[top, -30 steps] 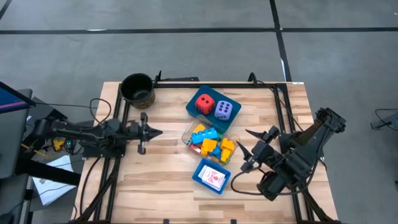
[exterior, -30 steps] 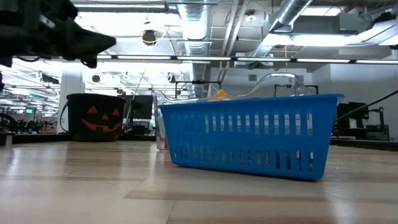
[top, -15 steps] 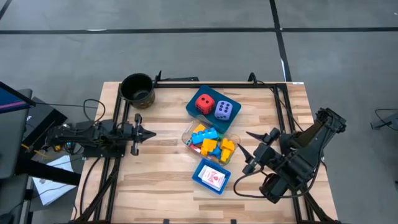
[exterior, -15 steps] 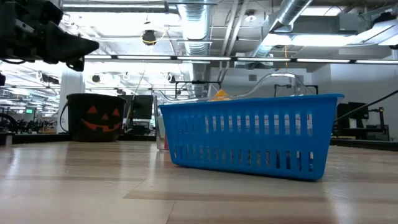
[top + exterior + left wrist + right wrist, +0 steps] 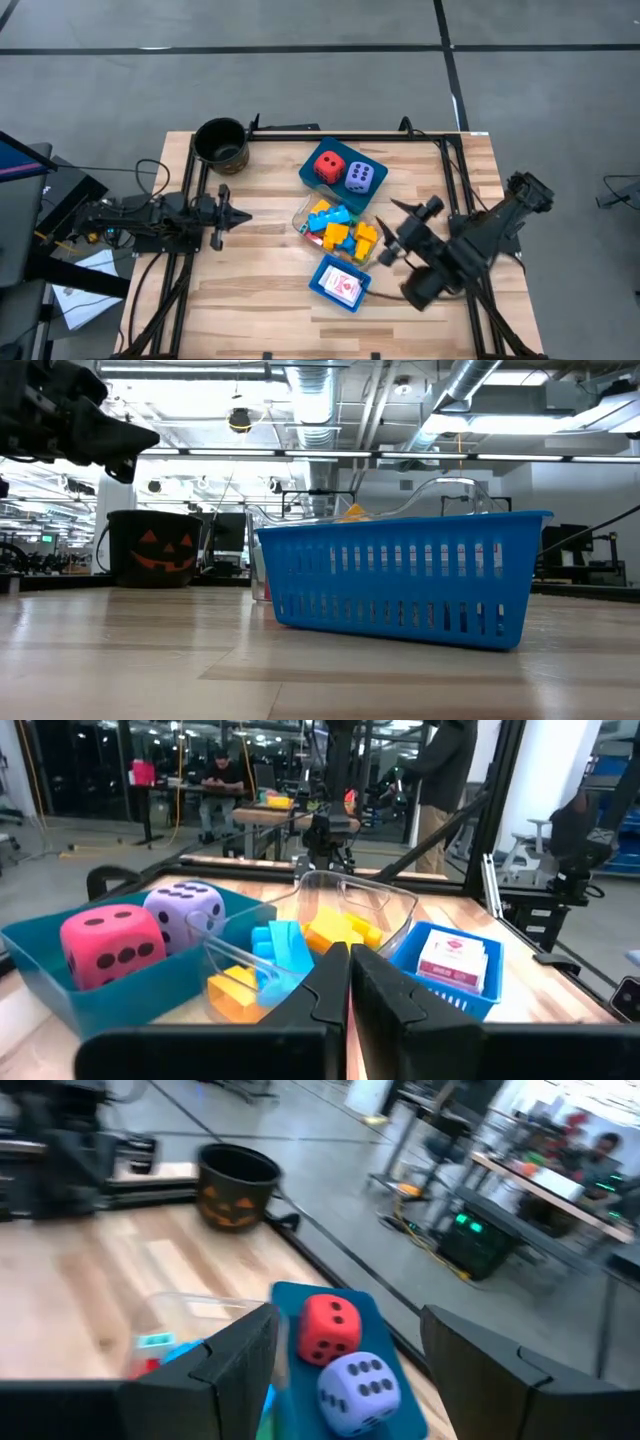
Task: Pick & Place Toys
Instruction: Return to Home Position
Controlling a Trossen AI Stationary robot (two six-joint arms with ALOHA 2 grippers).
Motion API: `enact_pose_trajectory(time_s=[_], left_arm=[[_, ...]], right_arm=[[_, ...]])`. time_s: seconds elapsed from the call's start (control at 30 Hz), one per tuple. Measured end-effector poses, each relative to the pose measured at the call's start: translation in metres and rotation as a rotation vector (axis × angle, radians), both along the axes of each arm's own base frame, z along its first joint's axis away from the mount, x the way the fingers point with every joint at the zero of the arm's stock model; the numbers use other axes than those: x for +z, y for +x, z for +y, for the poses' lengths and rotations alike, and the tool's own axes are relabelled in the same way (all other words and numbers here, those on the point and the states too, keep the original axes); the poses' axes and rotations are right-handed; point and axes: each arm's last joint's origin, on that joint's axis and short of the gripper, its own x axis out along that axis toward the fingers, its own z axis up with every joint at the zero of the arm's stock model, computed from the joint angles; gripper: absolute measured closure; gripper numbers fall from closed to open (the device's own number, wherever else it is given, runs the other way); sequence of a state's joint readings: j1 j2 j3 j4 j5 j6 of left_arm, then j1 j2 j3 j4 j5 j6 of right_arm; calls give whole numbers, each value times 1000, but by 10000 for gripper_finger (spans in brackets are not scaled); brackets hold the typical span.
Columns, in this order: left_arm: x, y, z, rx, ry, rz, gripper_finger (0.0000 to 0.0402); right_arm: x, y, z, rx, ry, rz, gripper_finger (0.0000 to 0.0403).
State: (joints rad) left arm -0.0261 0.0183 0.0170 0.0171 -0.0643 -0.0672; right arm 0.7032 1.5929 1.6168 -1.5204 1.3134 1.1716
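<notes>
Everything seems to be sorted, folks. The bricks (image 5: pixel 338 230) are lying piled in the clear bin (image 5: pixel 390 910) mid-bench, and the red die (image 5: pixel 327 166) and lavender die (image 5: pixel 361 177) are sitting side by side in the teal tray (image 5: pixel 100 995). The cards (image 5: pixel 342 286) are resting in the blue basket (image 5: pixel 400 585) nearest the front edge.

The left tool (image 5: pixel 238 213) is hovering over the bench (image 5: pixel 270 300) left of the bin. Its fingers are pressed nearly together, gripping nothing. The right tool (image 5: pixel 392 238) is hanging just beside the bin's right side. Its fingers are spread wide and it is carrying nothing either.

With nothing left to carry, this looks like the parking move. To do it cleanly, the right arm is going to want height first, clearing the bin rim and basket before swinging out. The left should be pulling straight back, well away from the pot (image 5: pixel 221 143). Slow and level is the way here, since a clipped rim could spill the bricks.
</notes>
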Motion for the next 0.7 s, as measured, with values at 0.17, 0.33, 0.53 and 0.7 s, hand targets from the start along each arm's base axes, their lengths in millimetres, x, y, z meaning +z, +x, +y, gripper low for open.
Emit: enact_pose_trajectory(time_s=[0.17,0.33,0.53,0.7], left_arm=[[-3,2,0,4,7,31,396],[-5,5,0,5,-20,68,393],[-10,8,0,8,-92,113,390],[-13,10,0,9,-91,150,392]], right_arm=[[-7,22,-19,-68,-6,35,178],[-7,52,-29,-24,35,96,231],[-18,107,-29,454,91,112,314],[-23,131,-55,933,174,39,384]])
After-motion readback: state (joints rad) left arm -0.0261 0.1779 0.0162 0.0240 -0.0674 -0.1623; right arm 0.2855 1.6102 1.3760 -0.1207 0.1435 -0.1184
